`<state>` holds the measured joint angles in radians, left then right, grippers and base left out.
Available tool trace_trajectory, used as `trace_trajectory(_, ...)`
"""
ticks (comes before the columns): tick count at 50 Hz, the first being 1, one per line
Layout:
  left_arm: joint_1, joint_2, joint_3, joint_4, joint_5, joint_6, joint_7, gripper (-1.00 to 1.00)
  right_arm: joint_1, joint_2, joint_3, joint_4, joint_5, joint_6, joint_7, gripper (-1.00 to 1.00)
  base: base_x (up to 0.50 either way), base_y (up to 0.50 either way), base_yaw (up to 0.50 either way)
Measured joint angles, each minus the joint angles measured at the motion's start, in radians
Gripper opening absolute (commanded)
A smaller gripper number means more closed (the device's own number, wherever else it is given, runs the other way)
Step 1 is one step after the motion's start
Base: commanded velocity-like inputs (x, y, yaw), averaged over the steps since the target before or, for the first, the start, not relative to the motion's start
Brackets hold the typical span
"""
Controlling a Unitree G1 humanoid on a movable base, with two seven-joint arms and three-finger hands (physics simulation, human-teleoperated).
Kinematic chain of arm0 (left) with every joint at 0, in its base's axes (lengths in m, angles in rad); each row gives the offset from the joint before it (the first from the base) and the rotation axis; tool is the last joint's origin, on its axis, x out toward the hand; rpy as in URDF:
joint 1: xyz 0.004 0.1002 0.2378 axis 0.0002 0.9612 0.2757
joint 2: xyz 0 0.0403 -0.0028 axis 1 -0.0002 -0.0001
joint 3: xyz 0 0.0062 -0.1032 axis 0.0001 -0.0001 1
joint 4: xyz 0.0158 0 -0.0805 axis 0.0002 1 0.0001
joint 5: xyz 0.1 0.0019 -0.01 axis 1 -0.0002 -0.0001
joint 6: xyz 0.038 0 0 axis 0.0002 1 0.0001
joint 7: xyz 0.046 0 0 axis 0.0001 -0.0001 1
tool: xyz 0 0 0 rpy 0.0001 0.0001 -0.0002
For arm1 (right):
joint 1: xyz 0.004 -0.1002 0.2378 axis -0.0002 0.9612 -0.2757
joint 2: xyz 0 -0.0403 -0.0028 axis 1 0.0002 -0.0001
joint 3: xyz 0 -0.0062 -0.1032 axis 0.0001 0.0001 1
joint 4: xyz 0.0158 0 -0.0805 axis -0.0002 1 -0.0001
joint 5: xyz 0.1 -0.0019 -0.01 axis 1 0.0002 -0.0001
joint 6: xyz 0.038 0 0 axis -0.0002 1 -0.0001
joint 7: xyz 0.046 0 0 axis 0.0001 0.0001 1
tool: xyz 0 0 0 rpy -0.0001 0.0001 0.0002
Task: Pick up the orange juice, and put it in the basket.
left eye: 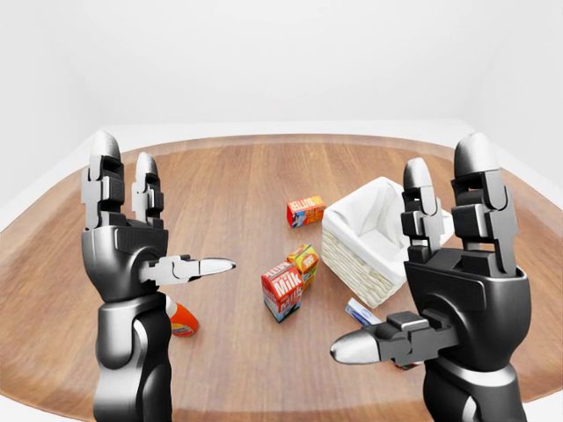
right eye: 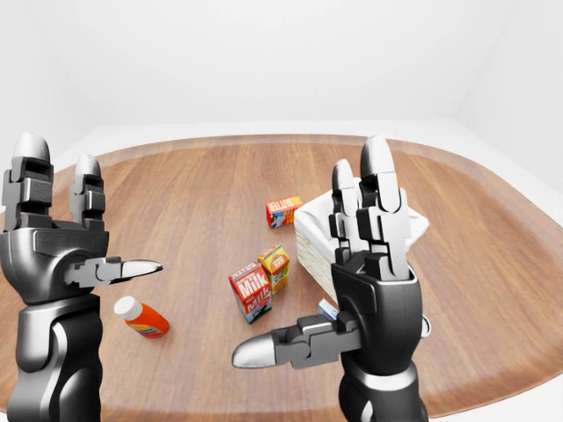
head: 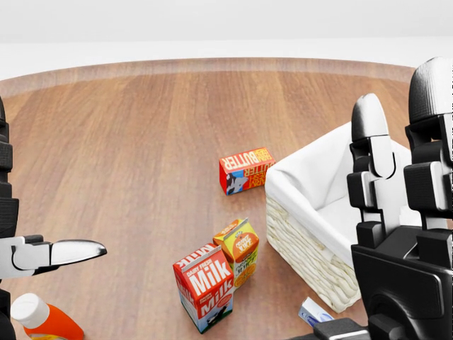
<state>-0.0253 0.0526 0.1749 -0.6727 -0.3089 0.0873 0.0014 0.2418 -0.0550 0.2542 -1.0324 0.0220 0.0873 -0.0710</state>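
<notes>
Right hand [right eye: 369,264] hides much of the basket [right eye: 310,230].

Woven wicker basket [head: 301,237] with white cloth lining, glossy printed-card orange juice [head: 239,251], varnished wooden table [head: 127,142].

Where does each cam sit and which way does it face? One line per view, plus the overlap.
Head view: on the head, tilted down at the milk carton and orange juice; right hand fills its right edge.
Left-eye view: on the head, wider, looking across the wooden table; left hand raised, open.
Right-eye view: same pair, offset; shows the orange bottle fully.
All share the cartons, the butter box and basket.
</notes>
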Motion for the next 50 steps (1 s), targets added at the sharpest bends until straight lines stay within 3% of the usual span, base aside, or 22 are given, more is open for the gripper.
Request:
trace_trajectory(16, 0.001, 0.000, 0.000, -0.004, -0.001, 0.000, 0.001, 1.00, -0.055, 0.000, 0.005, 0.005, -0.088, 0.000, 0.019, 1.00, 0.00, 0.00, 0.00)
trace_trajectory(35, 0.001, -0.001, -0.001, -0.003, 0.000, 0.000, 0.001, 1.00, -0.276, 0.103, -0.003, -0.012, -0.392, 0.000, 0.257, 1.00, 0.00, 0.00, 0.00)
trace_trajectory(50, 0.003, -0.001, -0.001, -0.003, 0.000, 0.000, 0.000, 1.00, -0.461, 0.104, -0.043, 0.040, -0.510, 0.000, 0.373, 1.00, 0.00, 0.00, 0.00)
